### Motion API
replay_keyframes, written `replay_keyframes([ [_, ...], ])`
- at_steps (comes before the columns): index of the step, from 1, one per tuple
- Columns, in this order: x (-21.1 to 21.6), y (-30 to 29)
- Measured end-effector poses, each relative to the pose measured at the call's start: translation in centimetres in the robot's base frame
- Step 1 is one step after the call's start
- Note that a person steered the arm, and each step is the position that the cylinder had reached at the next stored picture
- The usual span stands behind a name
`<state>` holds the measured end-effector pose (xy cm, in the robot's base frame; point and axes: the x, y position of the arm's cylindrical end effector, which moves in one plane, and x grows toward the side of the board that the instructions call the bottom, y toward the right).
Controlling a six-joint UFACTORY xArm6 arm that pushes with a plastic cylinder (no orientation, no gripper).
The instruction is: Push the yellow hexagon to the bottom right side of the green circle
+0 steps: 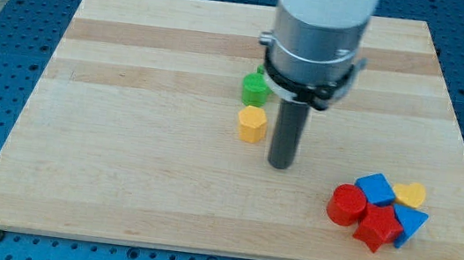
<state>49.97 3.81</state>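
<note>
The yellow hexagon (252, 124) sits near the middle of the wooden bench (125, 135). It is just below the green circle (255, 87), on the near side of it, and the two look like they touch or almost touch. My tip (279, 164) rests on the bench just to the right of the yellow hexagon, a little nearer to the view's bottom, with a small gap between them.

I think the job is only partly done. The hexagon is below the green circle, but it is straight under it, not off to the right. It needs a push toward the right. My tip is on the wrong side for that, so it would have to go around to the hexagon's left first.

There is no pincer on this arm, only a rod, so there is nothing to open or close.

Far off at the near right sit a red cylinder (346, 204), a red block (378, 228), two blue blocks (376, 188), and a yellow block (411, 194), all bunched together.

I see no words or labels anywhere.
</note>
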Motion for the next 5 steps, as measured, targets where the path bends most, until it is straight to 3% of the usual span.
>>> replay_keyframes([
  [2,-2.5,-0.5],
  [3,-1.5,-0.5],
  [5,-0.4,-10.9],
])
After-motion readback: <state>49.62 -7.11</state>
